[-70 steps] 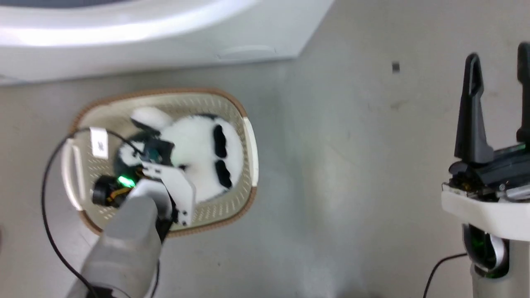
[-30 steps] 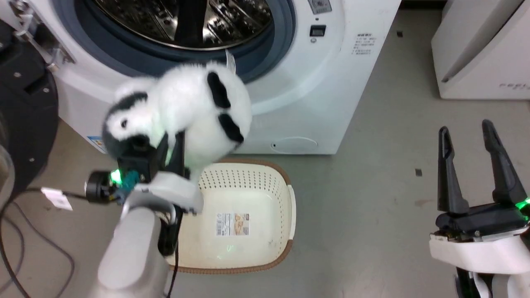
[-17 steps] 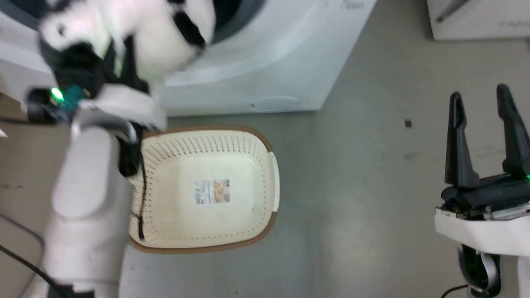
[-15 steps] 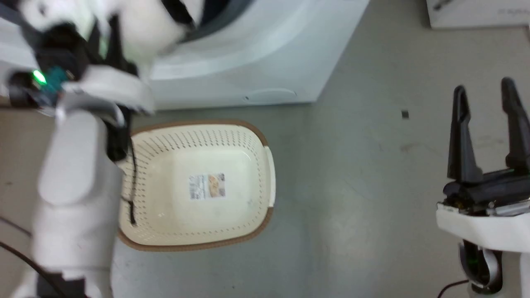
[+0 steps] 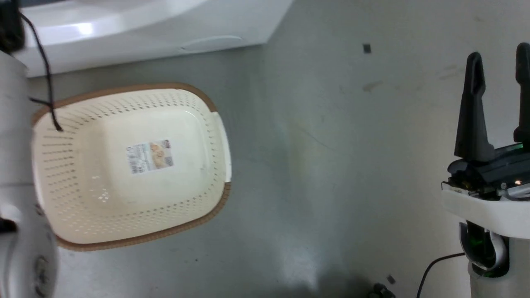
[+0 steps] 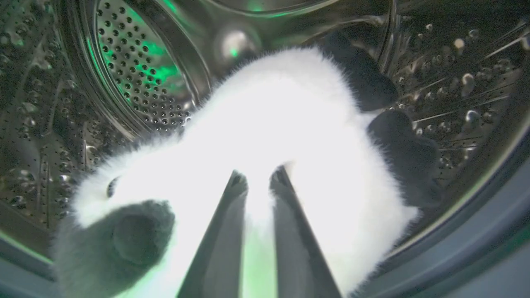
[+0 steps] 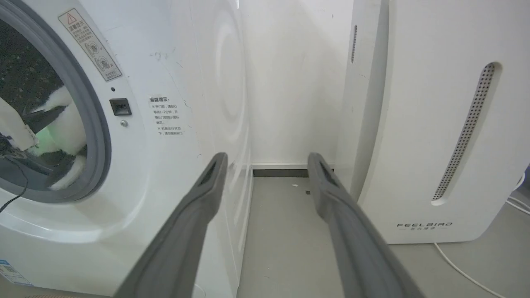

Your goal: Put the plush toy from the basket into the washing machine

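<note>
Left gripper point(image 6: 257, 179), clamped on the white midbody of the plush toy point(image 6: 290, 116), judged soft, light and compressible, holds it inside the washing machine point(image 7: 186, 124), black limbs point(image 6: 405, 153) at two o'clock.

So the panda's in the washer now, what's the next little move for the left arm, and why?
Probably open the left gripper to let go. Its fingers pinch white fur of the plush toy, which sits inside the steel drum of the washing machine, past the gasket. The basket is empty.
</note>
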You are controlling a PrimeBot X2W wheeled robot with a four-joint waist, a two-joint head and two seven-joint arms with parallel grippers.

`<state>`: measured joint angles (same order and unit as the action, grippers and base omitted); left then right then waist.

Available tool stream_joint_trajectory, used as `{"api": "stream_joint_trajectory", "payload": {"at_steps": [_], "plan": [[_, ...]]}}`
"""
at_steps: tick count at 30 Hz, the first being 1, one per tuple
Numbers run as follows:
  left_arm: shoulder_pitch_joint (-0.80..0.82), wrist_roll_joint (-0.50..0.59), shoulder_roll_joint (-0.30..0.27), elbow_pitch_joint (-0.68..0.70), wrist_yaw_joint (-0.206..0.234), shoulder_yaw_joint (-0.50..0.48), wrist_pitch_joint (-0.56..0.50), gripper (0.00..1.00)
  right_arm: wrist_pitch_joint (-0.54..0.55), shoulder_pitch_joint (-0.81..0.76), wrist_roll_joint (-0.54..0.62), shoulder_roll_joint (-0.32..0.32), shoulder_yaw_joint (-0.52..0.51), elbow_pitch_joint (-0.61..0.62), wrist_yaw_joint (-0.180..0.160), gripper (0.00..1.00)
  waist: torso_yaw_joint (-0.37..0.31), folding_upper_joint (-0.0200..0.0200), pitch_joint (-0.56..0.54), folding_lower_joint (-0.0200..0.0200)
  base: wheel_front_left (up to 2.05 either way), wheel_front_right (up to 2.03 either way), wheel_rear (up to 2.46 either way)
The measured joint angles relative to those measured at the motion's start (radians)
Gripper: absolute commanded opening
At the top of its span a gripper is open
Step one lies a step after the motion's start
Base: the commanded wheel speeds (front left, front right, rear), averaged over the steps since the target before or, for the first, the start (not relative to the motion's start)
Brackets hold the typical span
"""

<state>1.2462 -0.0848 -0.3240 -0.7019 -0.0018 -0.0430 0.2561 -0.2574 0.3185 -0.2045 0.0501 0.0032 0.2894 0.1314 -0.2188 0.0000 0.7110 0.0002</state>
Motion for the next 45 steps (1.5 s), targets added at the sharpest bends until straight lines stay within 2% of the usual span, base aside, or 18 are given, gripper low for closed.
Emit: {"api": "stream_joint_trajectory", "payload": {"at_steps": [7,11,12,13,23,33,45], "plan": [[0.156,0.017,-0.076,-0.082,0.008,-0.008,0.0,0.0,0.0,0.018,-0.018,0.0,0.0,0.012,0.0,1.0,-0.062,0.0,0.076,0.0,0.0,0.0,0.0],[0.225,0.022,-0.1,-0.115,0.012,-0.012,0.0,0.0,0.0,0.019,-0.024,0.0,0.003,0.014,0.0,1.0,-0.082,0.0,0.111,0.0,0.0,0.0,0.0],[0.236,0.023,-0.103,-0.124,0.018,-0.011,0.0,0.37,0.0,0.019,-0.025,0.0,0.004,0.014,0.0,1.0,-0.085,0.0,0.117,0.0,0.0,0.0,0.0],[0.241,0.026,-0.105,-0.13,0.021,-0.01,0.0,1.0,0.0,0.019,-0.025,0.0,0.004,0.014,0.0,1.0,-0.087,0.0,0.122,0.0,0.0,0.0,0.0],[0.215,0.023,-0.087,-0.139,0.027,-0.004,0.001,1.0,0.0,0.026,-0.016,0.0,0.015,0.007,0.0,1.0,-0.062,0.0,0.091,-0.0001,0.0,0.0,0.0],[-0.089,-0.016,0.002,-0.002,0.06,-0.066,0.002,1.0,0.0,0.013,0.021,0.0,0.026,-0.022,0.0,1.0,-0.015,0.0,-0.019,-0.0001,0.0,0.0,0.0],[-0.457,0.015,0.125,0.252,0.059,-0.069,0.001,1.0,0.0,-0.08,0.083,0.0,0.007,-0.078,0.0,1.0,0.068,0.0,-0.202,-0.0002,0.0,0.0,0.0]]}}
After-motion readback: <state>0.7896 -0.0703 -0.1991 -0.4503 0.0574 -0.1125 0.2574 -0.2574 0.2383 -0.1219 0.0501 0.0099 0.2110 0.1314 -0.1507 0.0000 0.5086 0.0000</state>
